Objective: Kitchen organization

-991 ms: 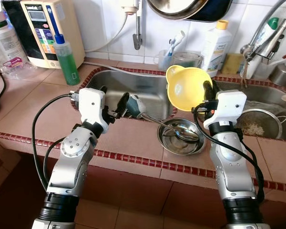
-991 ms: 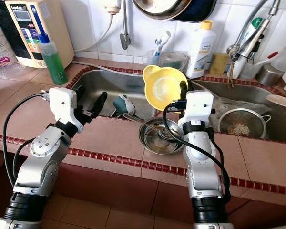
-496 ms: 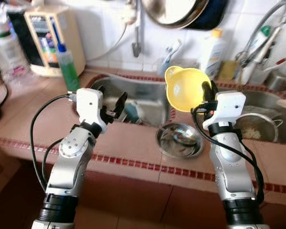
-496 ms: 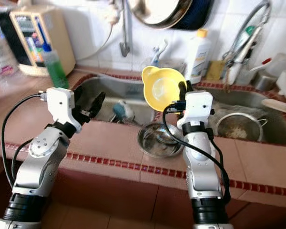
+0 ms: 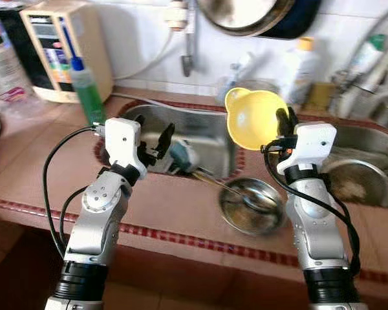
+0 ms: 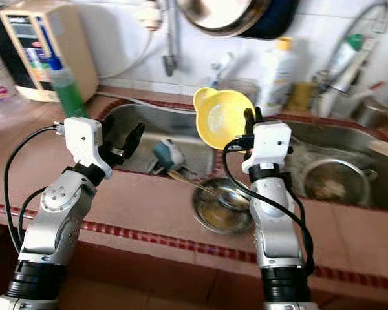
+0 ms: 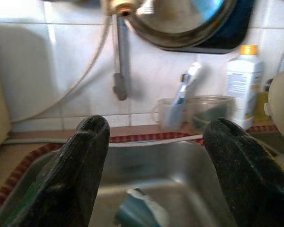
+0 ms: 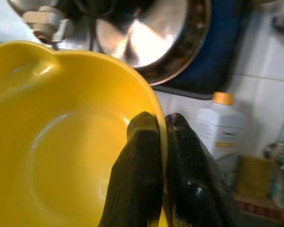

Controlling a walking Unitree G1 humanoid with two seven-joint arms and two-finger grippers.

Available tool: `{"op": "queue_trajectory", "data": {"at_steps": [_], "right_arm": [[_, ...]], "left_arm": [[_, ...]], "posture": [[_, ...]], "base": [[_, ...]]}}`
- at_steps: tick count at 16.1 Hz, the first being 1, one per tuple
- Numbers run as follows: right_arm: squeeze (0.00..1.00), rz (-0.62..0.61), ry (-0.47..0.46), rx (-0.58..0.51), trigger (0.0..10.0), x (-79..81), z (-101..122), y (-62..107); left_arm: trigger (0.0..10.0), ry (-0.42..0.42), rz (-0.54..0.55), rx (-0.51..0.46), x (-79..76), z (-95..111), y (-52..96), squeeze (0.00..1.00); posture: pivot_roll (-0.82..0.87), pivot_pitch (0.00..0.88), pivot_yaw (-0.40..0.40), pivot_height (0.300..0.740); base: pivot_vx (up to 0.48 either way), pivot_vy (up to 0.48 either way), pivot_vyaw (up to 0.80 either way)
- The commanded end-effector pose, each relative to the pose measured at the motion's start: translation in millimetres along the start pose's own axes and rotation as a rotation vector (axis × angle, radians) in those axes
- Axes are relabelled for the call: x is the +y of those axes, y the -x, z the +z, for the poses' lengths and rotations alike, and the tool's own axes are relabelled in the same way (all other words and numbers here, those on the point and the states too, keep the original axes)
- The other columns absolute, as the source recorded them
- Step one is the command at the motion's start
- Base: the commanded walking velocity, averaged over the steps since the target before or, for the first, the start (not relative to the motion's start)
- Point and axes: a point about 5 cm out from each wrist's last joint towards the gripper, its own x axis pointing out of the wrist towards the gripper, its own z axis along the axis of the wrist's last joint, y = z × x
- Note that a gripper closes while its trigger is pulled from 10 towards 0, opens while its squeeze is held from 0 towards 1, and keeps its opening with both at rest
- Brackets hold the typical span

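Right gripper pinches yellow bowl rim.

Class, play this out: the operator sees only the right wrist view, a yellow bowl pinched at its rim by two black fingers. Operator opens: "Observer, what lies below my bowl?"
Observer: A steel bowl sits on the counter ledge between the two sinks, below and in front of the yellow bowl.
Operator: Anything in that steel bowl?
Observer: A spoon rests in it, its handle pointing back toward the left sink.
Operator: What is my other arm doing?
Observer: The left gripper hovers over the left sink's near edge, jaws open, holding nothing.
Operator: And the right gripper?
Observer: It holds the yellow bowl upright on its side, the hollow facing the robot.
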Motion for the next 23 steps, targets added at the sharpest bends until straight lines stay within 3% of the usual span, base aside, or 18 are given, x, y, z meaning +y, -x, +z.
{"op": "queue_trajectory", "data": {"at_steps": [1,15,20,23], "right_arm": [[0.00,0.009,-0.011,-0.040,10.0,1.9,8,-2.5],[0.00,0.021,-0.015,-0.039,10.0,2.8,8,-3.9],[0.00,0.001,-0.054,0.036,10.0,-17.1,5,-16.0],[0.00,-0.048,-0.101,0.101,10.0,-33.9,5,-29.7]], "left_arm": [[10.0,-0.004,0.005,-0.015,1.6,5,-0.3,0.00],[10.0,-0.003,0.016,-0.006,1.4,5,-1.5,0.00],[10.0,-0.022,-0.095,0.066,-8.4,15,-1.6,0.00],[10.0,-0.063,-0.217,0.068,-23.6,27,2.2,0.00]], "posture": [[-0.16,0.000,0.020,0.740],[-0.16,0.000,0.018,0.740],[-0.15,0.022,0.016,0.740],[-0.14,0.044,0.019,0.740]], "base": [[0.292,0.000,0.00],[0.248,0.000,0.00],[0.000,0.000,0.00],[0.000,0.000,0.00]]}}
